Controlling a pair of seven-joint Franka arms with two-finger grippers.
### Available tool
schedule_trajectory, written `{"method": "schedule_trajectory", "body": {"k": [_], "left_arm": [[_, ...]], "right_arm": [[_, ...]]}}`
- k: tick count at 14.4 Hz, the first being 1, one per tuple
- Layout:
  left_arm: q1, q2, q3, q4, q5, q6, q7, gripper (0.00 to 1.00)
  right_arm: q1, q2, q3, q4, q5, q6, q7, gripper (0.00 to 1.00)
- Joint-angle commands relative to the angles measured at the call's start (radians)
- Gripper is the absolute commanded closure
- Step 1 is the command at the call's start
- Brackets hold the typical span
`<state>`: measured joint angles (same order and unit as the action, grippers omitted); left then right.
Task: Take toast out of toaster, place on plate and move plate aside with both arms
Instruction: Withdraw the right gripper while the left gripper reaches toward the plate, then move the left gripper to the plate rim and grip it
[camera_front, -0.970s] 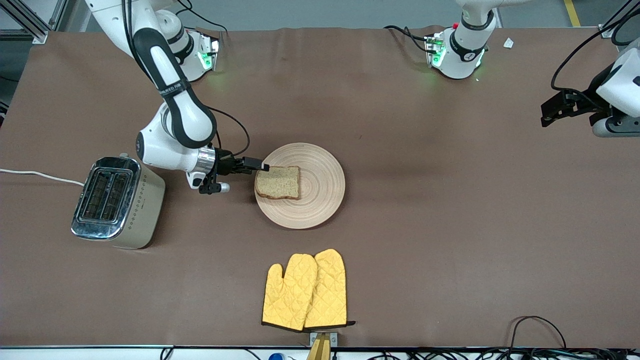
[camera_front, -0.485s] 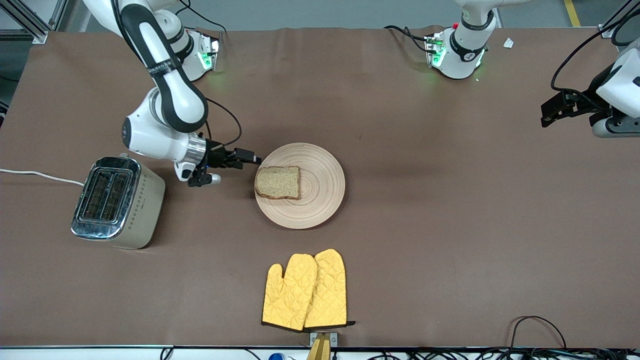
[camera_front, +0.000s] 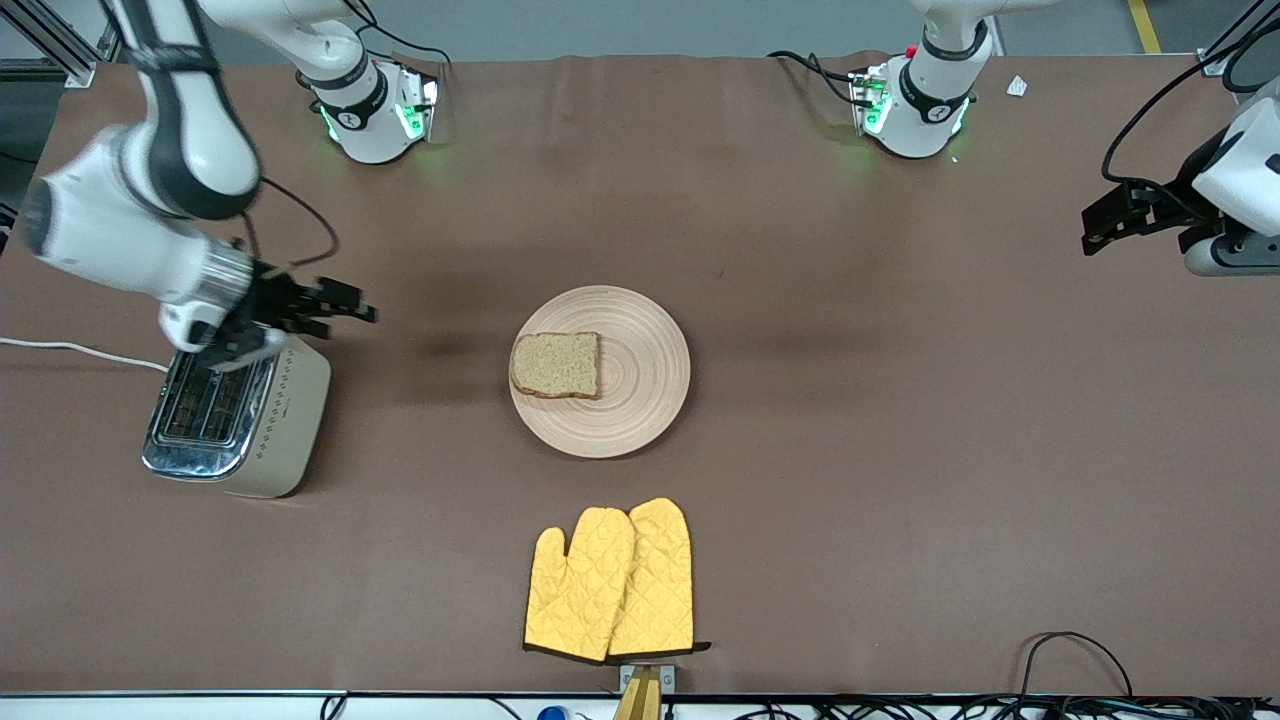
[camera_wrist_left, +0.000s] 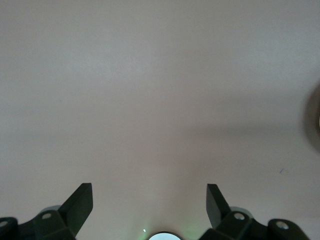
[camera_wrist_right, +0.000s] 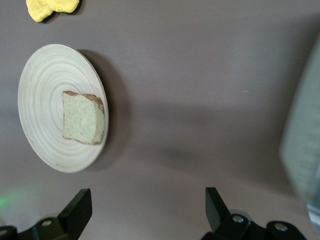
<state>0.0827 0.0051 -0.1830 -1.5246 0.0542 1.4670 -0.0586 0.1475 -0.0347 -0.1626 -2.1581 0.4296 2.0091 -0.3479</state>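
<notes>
The toast (camera_front: 556, 364) lies flat on the round light-wood plate (camera_front: 640, 400) at the table's middle, on the part toward the right arm's end. Both show in the right wrist view, toast (camera_wrist_right: 83, 117) on plate (camera_wrist_right: 42, 75). My right gripper (camera_front: 345, 305) is open and empty, up in the air beside the toaster's upper edge, well away from the plate. My left gripper (camera_front: 1100, 222) is open and empty, waiting over the table's edge at the left arm's end. The left wrist view shows only bare table between its open fingers (camera_wrist_left: 80, 202).
A silver toaster (camera_front: 235, 405) with a white cord stands toward the right arm's end. A pair of yellow oven mitts (camera_front: 610, 582) lies nearer the front camera than the plate; they also show in the right wrist view (camera_wrist_right: 52, 7). Cables run along the front edge.
My right gripper has pulled away from the plate toward the toaster, rising. The toast stays on the plate. The left arm has not moved.
</notes>
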Motion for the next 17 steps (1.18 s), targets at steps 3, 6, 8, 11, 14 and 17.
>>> {"method": "schedule_trajectory", "body": {"k": [3, 6, 8, 11, 14, 17], "left_arm": [[-0.001, 0.038, -0.004, 0.015, -0.081, 0.029, 0.013, 0.0], [0.005, 0.119, -0.003, 0.011, -0.229, 0.077, 0.01, 0.0], [-0.014, 0.173, -0.006, 0.0, -0.269, 0.145, 0.01, 0.0], [-0.02, 0.281, -0.009, -0.009, -0.451, 0.216, 0.031, 0.0], [-0.023, 0.38, -0.035, -0.022, -0.548, 0.309, 0.13, 0.0], [-0.023, 0.433, -0.052, -0.071, -0.644, 0.41, 0.227, 0.0]], "right_arm": [[-0.1, -0.031, 0.017, 0.28, -0.231, -0.271, 0.035, 0.0], [-0.101, -0.028, 0.02, 0.409, -0.337, -0.374, 0.099, 0.0], [-0.095, -0.031, 0.023, 0.457, -0.354, -0.4, 0.153, 0.0], [-0.092, -0.033, 0.025, 0.5, -0.406, -0.395, 0.171, 0.0], [-0.094, -0.033, 0.025, 0.5, -0.43, -0.388, 0.21, 0.0], [-0.092, -0.028, 0.028, 0.494, -0.437, -0.359, 0.233, 0.0]]}}
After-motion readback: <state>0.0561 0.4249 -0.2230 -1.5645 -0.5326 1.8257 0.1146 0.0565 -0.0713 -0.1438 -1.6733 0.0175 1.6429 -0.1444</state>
